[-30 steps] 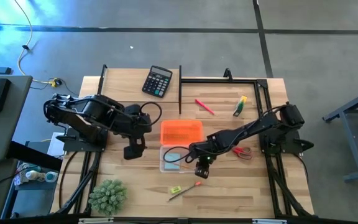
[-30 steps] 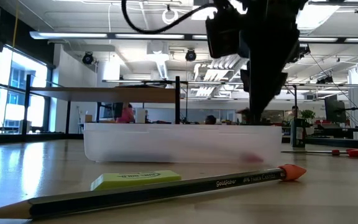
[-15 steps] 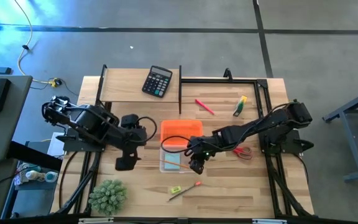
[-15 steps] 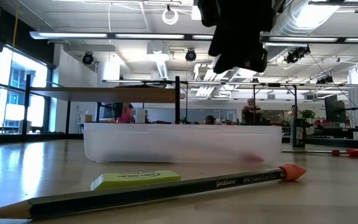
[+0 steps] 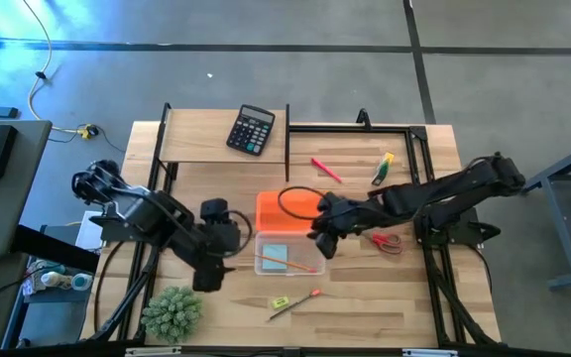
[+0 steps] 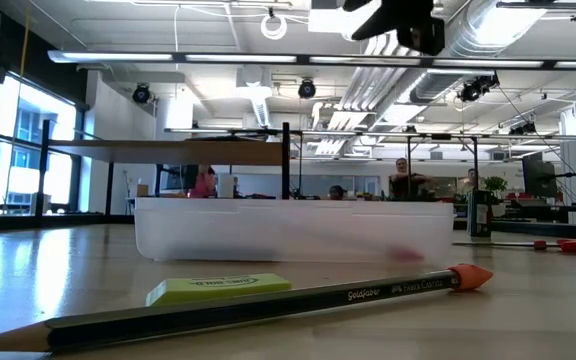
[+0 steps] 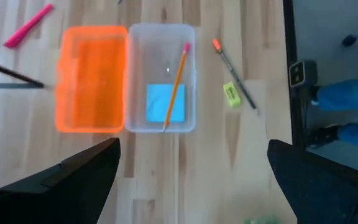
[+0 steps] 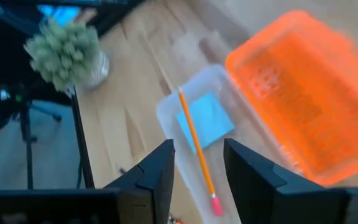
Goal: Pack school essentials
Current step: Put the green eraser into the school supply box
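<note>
A clear box [image 5: 285,253] with an orange lid [image 5: 288,210] open beside it holds a pale blue note pad [image 7: 165,102]. An orange pencil [image 7: 176,84] lies slantwise across the pad. My right gripper [image 8: 197,146] hangs open and empty above the box's right end [image 5: 323,243]. My left gripper [image 7: 192,146] [image 5: 209,276] is open and empty, high over the table left of the box. A second pencil [image 5: 295,302] and a green eraser [image 5: 279,300] lie flat near the table's near edge. Scissors [image 5: 387,241], a pink pen [image 5: 326,170] and a crayon box [image 5: 383,169] lie to the right.
A black calculator [image 5: 251,129] lies on the raised shelf at the far left of the table. A spiky green plant [image 5: 171,312] stands at the near left corner. A black frame [image 5: 287,139] stands along the far and right sides. In the low view, the eraser [image 6: 218,290] and pencil [image 6: 268,305] lie in front of the box [image 6: 288,230].
My right gripper has risen from just above the box and drawn back toward the table's far side. The orange pencil now shows lying in the box. My left gripper has moved toward the near edge.
</note>
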